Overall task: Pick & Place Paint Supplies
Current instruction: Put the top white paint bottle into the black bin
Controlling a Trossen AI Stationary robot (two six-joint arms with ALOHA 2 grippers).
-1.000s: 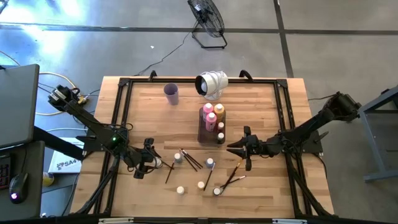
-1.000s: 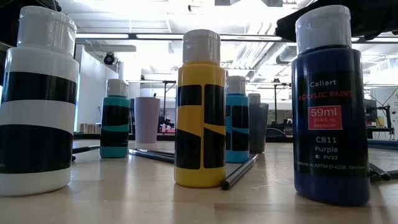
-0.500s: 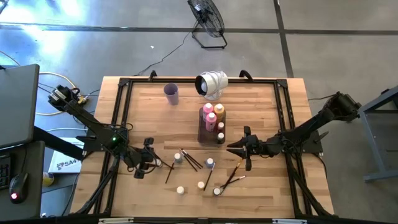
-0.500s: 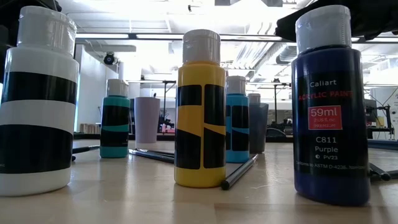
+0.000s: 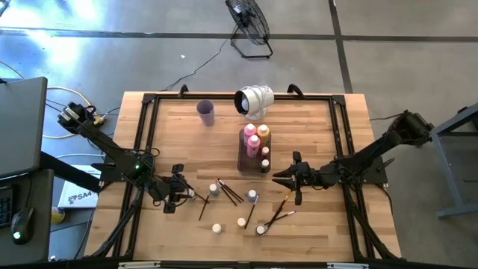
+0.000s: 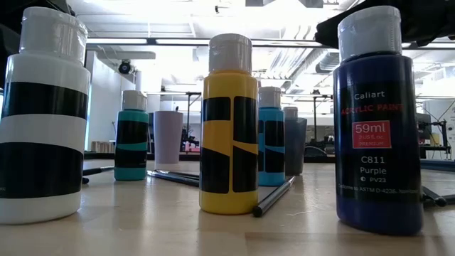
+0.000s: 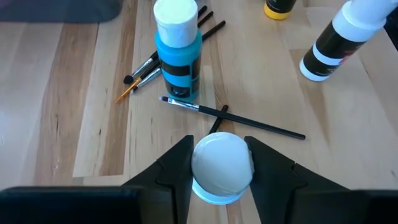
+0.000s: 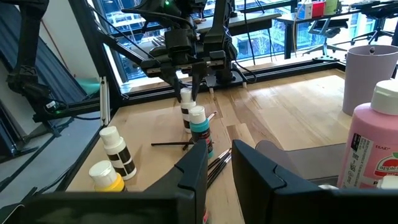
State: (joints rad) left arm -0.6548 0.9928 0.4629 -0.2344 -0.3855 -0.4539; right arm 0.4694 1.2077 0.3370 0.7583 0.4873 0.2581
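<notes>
- The left tool (image 7: 219, 163), at lower left of the counter (image 5: 179, 146) in the high view, has its two dark fingers (image 7: 177, 163) pressed against the sides of a small white-capped paint bottle (image 7: 222, 165), gripping it as it stands upright on the wood.
- Just beyond that bottle in the left wrist view, a thin dark paintbrush (image 7: 233, 116) lies flat across the boards, with a teal bottle (image 7: 178, 53) upright behind it and a fan of brushes (image 7: 163, 56) beside the teal bottle.
- A white bottle with black bands (image 7: 345, 37) stands at upper right of the left wrist frame.
- The right tool (image 5: 287, 179) hangs right of centre in the high view, beside the clear grey tray (image 5: 245, 159); its fingers stand a little apart with nothing between them.
- In the tray, pink (image 5: 250, 131) and orange (image 5: 263, 133) bottles stand at the upper end, smaller white-capped ones toward the lower end.
- Loose bottles and brushes are scattered across lower centre of the high view, between the two tools.
- The lilac cup (image 5: 206, 112) stands at upper centre-left of the counter, well apart from the tray.
- At counter height, a yellow bottle (image 6: 229, 128) and a purple bottle (image 6: 377, 128) fill the foreground of the low view.
</notes>
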